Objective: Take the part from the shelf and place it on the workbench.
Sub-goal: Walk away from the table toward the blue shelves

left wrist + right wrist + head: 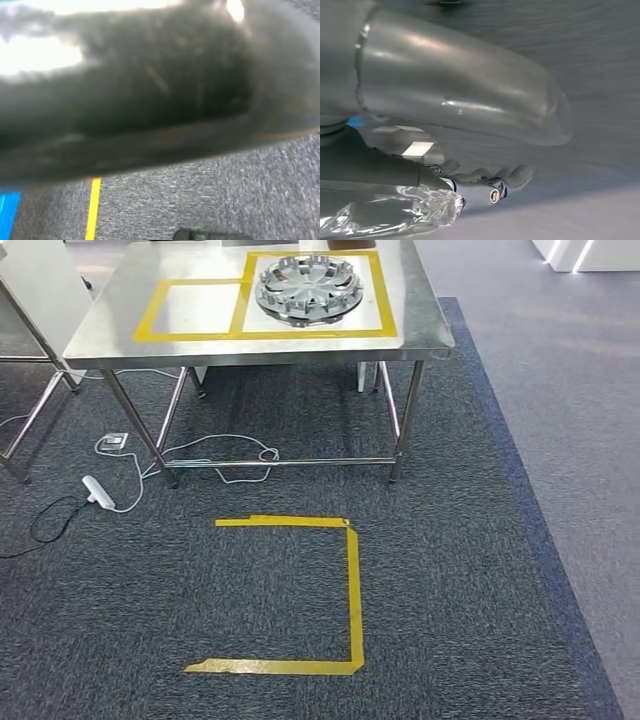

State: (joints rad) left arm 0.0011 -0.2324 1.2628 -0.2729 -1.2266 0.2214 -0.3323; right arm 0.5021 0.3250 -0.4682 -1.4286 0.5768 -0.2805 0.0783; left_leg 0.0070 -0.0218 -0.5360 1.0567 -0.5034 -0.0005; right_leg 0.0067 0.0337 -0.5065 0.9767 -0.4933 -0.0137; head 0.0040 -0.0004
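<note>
Head view: the part [309, 287], a round silver disc with radial ribs, lies flat on the steel workbench [113, 325], inside the right-hand one of two yellow taped rectangles [381, 295] side by side across most of the tabletop. The left rectangle [151, 312] holds nothing. On the dark carpet [468, 570] near the camera an open-sided yellow tape outline [353, 590] marks the floor. White cables [219, 445] and a power strip [98, 492] lie under and left of the bench.

In the right wrist view the right hand [486, 180] shows a grey thumb and dark fingers [518, 175] stretched out over blurred floor, nothing between them (spread, so far as the blur allows).

The left wrist view gives a dark blurred shape over carpet with a yellow tape line [93, 207]; the left hand's state I cannot tell.
</note>
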